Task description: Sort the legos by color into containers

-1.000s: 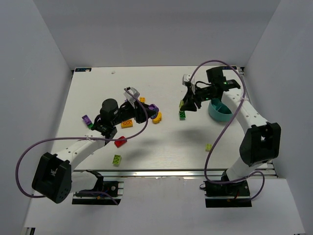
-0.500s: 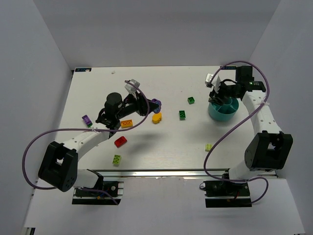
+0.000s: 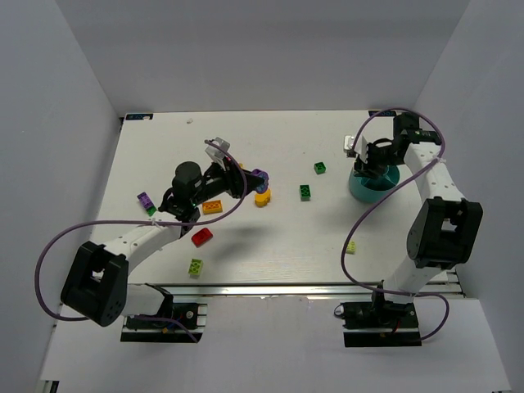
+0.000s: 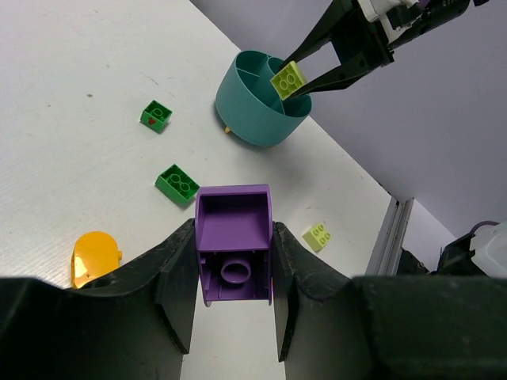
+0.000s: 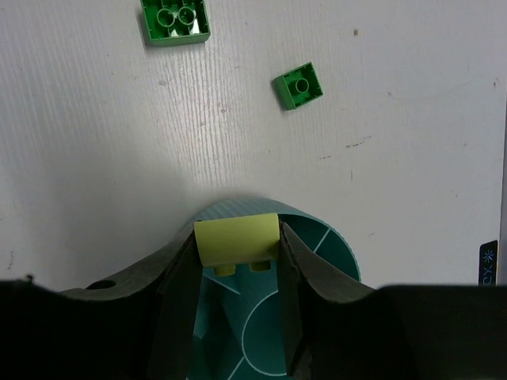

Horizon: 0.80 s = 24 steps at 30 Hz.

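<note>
Right pincer (image 5: pixel 238 237) clamps lime brick (image 5: pixel 236 241) over bowl (image 5: pixel 321 245). Left pincer (image 4: pixel 234 265) clamps purple brick (image 4: pixel 232 229) above counter (image 4: pixel 79 158)

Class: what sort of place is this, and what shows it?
Probably a robot lab test cell: two arms bolted to a white table, plain walls around it, scattered legos and a teal bowl.

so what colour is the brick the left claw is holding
Purple brick, clearest in the left wrist view.
</note>
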{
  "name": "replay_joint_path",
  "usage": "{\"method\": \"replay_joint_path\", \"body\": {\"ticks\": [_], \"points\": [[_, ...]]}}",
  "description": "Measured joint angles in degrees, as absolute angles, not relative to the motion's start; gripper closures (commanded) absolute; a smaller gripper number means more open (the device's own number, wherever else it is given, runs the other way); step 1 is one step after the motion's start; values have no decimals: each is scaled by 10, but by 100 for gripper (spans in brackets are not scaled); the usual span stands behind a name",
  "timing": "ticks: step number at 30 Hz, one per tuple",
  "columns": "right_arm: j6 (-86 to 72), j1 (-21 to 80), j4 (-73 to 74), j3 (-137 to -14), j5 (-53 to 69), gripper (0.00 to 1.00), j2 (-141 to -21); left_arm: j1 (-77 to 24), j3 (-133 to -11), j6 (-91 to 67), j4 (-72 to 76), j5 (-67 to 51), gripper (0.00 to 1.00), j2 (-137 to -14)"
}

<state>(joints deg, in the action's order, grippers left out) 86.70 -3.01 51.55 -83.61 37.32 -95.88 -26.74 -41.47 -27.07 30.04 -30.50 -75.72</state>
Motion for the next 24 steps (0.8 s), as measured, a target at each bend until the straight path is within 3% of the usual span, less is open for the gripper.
{"method": "replay_joint_path", "body": {"ticks": [12, 13, 18, 21, 24], "points": [[903, -51, 529, -872, 359, 95, -1002, -267, -399, -295, 322, -294, 100, -750], [905, -53, 529, -874, 359, 88, -1006, -267, -399, -298, 322, -292, 100, -750], [906, -57, 530, -877, 360, 75, -1024, -267, -399, -307, 330, -291, 100, -750], [904, -57, 527, -877, 362, 63, -1033, -267, -401, -309, 331, -291, 100, -751], [900, -57, 521, -878, 362, 39, -1047, -267, -404, -311, 333, -291, 100, -755]]}}
